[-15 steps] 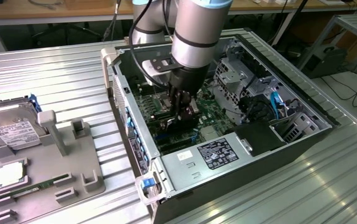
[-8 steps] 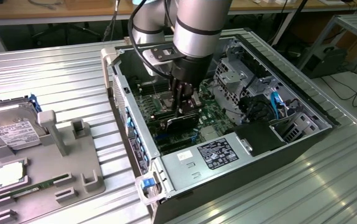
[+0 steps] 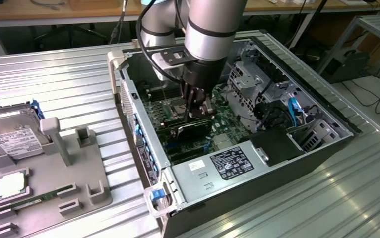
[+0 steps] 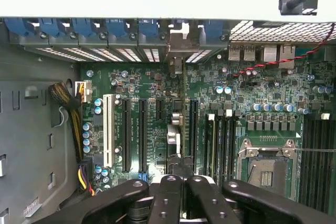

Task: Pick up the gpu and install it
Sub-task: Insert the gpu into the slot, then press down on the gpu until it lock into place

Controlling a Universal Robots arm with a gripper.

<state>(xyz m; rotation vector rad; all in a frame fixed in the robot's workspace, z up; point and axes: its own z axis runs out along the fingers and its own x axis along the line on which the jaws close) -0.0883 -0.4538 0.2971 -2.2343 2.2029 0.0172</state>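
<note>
The gpu [image 3: 191,130] stands on edge on the motherboard inside the open computer case [image 3: 132,106]. In the wrist view the gpu [image 4: 175,129] is seen edge-on, running from its silver end bracket [image 4: 177,51] at the case's rear wall down between the black expansion slots. My gripper [image 3: 197,114] reaches straight down into the case and sits right over the card's upper edge. Its black fingers [image 4: 167,195] are pressed together, so the gripper [image 4: 181,178] is shut. Whether the fingertips touch the card I cannot tell.
Beside the card lie the empty CPU socket [image 4: 265,166] and memory slots [image 4: 223,140]. The power supply [image 3: 226,163] and a drive cage [image 3: 249,84] crowd the case. On the exterior view's left, a grey fixture [image 3: 77,191] holds a hard drive [image 3: 11,136] and a green memory stick [image 3: 34,201].
</note>
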